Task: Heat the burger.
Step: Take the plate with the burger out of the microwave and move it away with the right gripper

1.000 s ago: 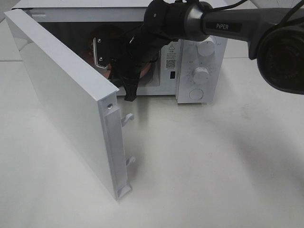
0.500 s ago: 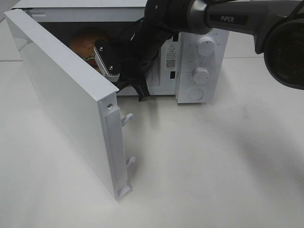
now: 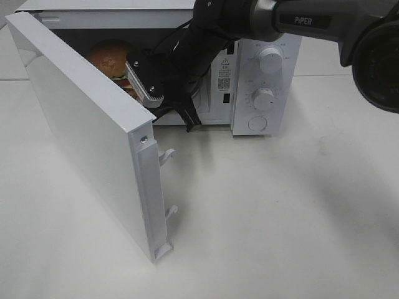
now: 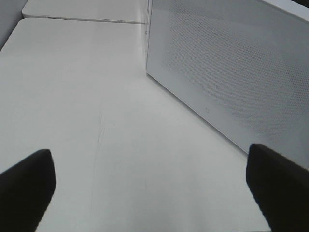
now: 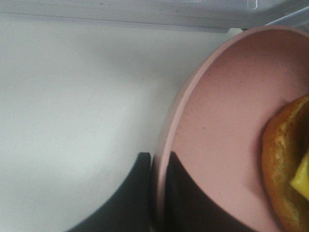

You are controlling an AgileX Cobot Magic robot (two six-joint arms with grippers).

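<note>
Burger (image 3: 111, 57): glossy orange-brown bun on top, with red and green layers just showing beneath it. You will find it inside the microwave (image 3: 262, 75), toward the left of the cavity, partly hidden by the right arm's wrist. In your right wrist view its bun edge and a corner of yellow cheese show (image 5: 285, 169).

Pink plate (image 5: 227, 121): round, with a raised rim, carrying the burger. It is held up off the pale floor of the microwave cavity.

Right gripper (image 5: 157, 193): its two dark fingers are pinched on the plate's rim, one finger outside the rim and one inside on the plate's surface. From the high camera you see only the wrist and its ribbed grey block at the cavity mouth; the fingertips are hidden there.

Right arm (image 3: 299, 22): dark, reaching in from the table's right edge across the microwave's control panel.

Microwave: white, standing at the far edge of the table (image 3: 280, 205). Its two round knobs and a round button sit on the right-hand panel.

Microwave door (image 3: 87, 131): swung wide open toward the table's near left, with latch hooks on its free edge.

Left gripper (image 4: 154, 193): jaws spread wide, holding nothing. You see its dark fingertips (image 4: 24, 188) over bare table, beside the door's perforated white face (image 4: 231, 67).
</note>
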